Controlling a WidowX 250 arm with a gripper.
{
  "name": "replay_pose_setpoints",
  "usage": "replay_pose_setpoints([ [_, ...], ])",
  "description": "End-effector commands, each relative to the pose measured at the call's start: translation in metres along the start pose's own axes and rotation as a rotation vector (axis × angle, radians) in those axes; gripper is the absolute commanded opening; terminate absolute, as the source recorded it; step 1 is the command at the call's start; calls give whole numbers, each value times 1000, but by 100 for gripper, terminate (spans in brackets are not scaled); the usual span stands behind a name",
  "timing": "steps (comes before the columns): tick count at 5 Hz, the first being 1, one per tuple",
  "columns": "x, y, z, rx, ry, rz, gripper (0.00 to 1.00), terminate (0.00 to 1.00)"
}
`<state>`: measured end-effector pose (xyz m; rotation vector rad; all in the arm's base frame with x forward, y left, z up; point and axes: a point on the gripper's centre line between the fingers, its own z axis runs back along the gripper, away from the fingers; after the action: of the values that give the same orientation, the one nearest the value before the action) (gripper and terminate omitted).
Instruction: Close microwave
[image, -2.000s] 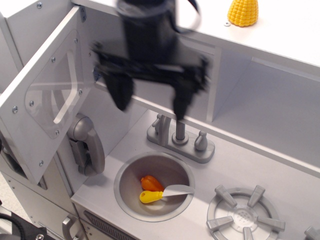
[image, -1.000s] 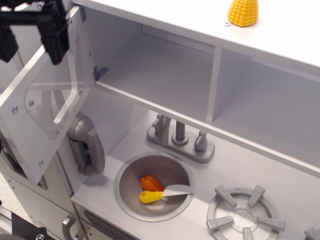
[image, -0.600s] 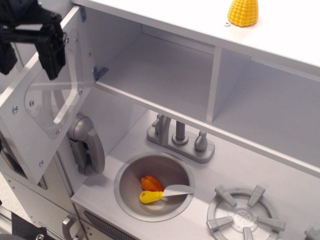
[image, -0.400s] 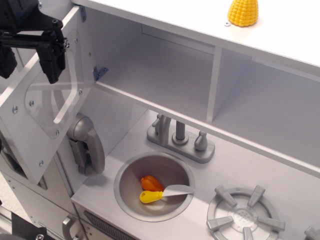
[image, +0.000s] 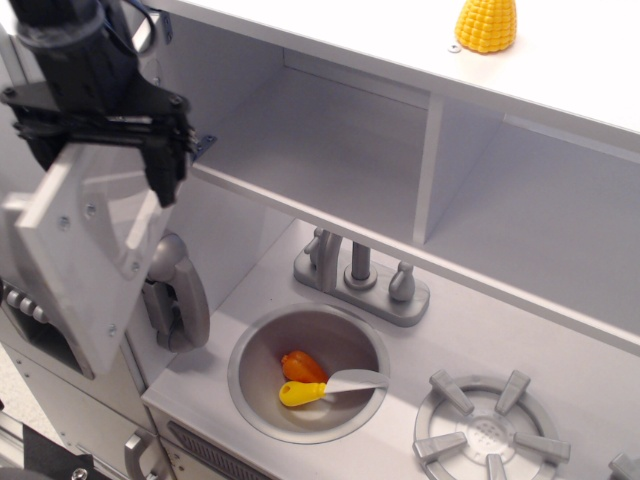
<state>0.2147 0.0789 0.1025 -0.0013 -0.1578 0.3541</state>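
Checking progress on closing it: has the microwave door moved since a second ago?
Yes. The microwave door has begun swinging toward the opening, away from the left cabinet wall; the phone is now partly behind its edge. The tool is pressed over its top.

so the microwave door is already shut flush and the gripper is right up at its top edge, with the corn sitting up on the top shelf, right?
Not quite. The microwave door is not shut: it stands swung out at the left, leaving the microwave compartment open, as the observation.image view shows. The rest holds: the gripper is at the door's top edge, and the corn sits on the top shelf.
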Motion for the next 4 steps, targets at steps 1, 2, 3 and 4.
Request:
replay_pose_setpoints([
  [1,3,-59,15,-83,5,55,100,0],
  [2,7,-96,41,-141,-4,78,100,0],
  [3,-3,-127,61,-195,2,60,100,0],
  [4,-34,-130,65,-211,23,-43,100,0],
])
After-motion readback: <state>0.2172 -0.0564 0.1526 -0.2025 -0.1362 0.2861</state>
